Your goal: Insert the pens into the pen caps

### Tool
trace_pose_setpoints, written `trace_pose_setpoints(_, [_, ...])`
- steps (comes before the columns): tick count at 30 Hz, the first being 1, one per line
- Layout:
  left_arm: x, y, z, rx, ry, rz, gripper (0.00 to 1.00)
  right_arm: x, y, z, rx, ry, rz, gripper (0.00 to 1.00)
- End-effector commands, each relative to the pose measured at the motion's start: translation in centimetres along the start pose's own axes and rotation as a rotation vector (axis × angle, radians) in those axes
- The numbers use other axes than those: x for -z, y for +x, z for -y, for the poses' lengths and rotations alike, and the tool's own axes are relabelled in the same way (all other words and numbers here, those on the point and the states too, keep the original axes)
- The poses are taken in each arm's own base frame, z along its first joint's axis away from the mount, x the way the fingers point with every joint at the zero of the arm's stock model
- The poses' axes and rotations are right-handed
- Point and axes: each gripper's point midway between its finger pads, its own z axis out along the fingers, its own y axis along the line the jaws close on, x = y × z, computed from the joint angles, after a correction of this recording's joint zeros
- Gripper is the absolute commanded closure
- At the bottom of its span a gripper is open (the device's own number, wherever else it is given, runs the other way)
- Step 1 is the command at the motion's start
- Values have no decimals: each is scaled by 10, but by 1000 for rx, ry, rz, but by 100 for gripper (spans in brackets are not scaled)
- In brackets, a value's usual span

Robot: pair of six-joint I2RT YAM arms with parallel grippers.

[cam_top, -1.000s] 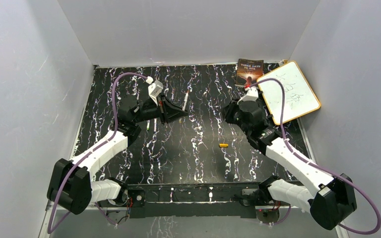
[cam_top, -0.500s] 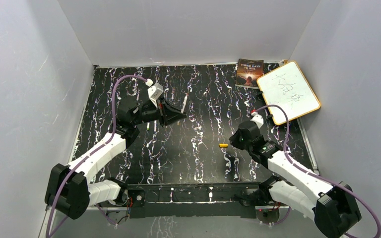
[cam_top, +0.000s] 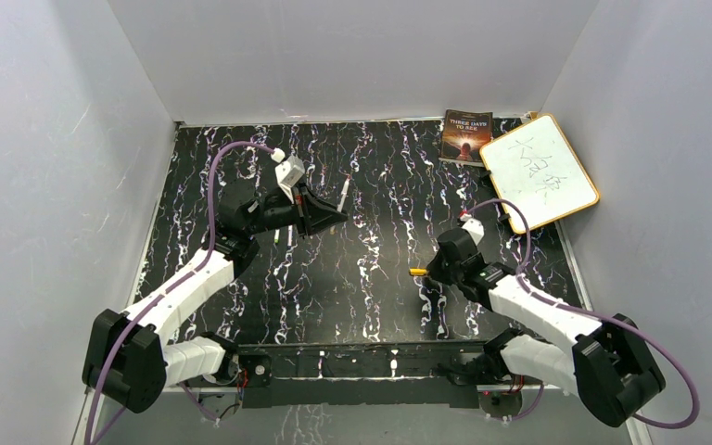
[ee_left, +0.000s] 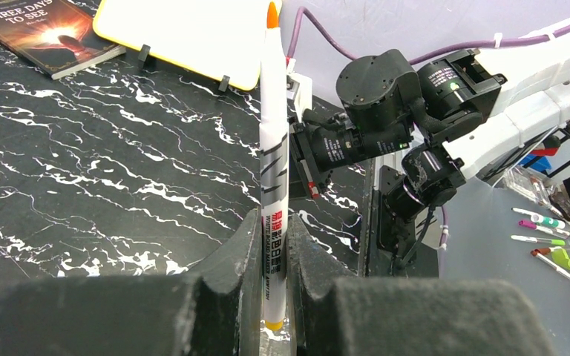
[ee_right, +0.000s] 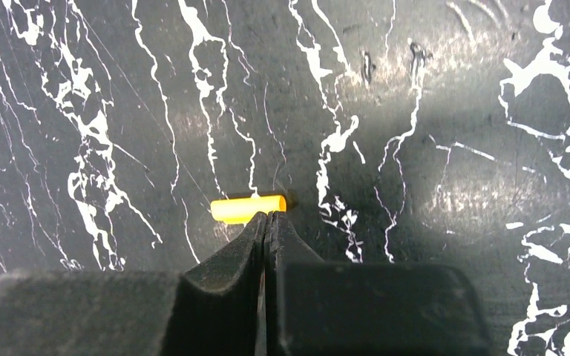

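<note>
In the middle of the left wrist view, a thin white stick pen with an orange tip [ee_left: 273, 148] runs straight up the frame. It is clamped between the two black fingers [ee_left: 249, 245] of the left gripper [ee_left: 274, 222]. The jaws press on its printed barrel close to the yellow lower end, and the orange tip points at the upper edge. In the top view the white stick pen [cam_top: 345, 193] juts from the left gripper [cam_top: 338, 214] above the centre of the frame.

Right of centre in the top view, a short orange-yellow plastic cap [cam_top: 417, 272] lies on its side. The right gripper [cam_top: 429, 270] is just beside its right end. In the right wrist view the cap [ee_right: 249, 208] lies crosswise just past the tips of the right gripper [ee_right: 267, 217]. Its fingers are pressed flat together with nothing between them. The tips reach the cap's lower edge near its right end, but whether they touch it cannot be told.

Two more thin pens [cam_top: 283, 235] lie side by side under the left arm's wrist, one with a green end.

All of this sits on a black tabletop with white marble veins [cam_top: 371, 306]. At the upper right of the top view lie a dark paperback book [cam_top: 466, 135] and a white writing board with a yellow frame [cam_top: 540, 171]. Loose coloured markers [ee_left: 549, 230] show at the lower right of the left wrist view, beyond the table edge.
</note>
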Motion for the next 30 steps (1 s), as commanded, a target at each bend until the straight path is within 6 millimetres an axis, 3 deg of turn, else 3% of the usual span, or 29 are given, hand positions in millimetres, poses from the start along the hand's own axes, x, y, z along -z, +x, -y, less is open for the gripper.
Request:
trace_pose_setpoints(1, [4, -11, 8, -45, 7, 25, 100, -5, -36, -17, 16, -22, 114, 100])
trace_pose_setpoints(14, [7, -9, 9, -41, -9, 25, 100, -15, -36, -21, 77, -43, 114, 100])
trace_pose_setpoints(30, [9, -6, 9, -36, -11, 21, 100, -16, 1, -1, 80, -31, 7, 100])
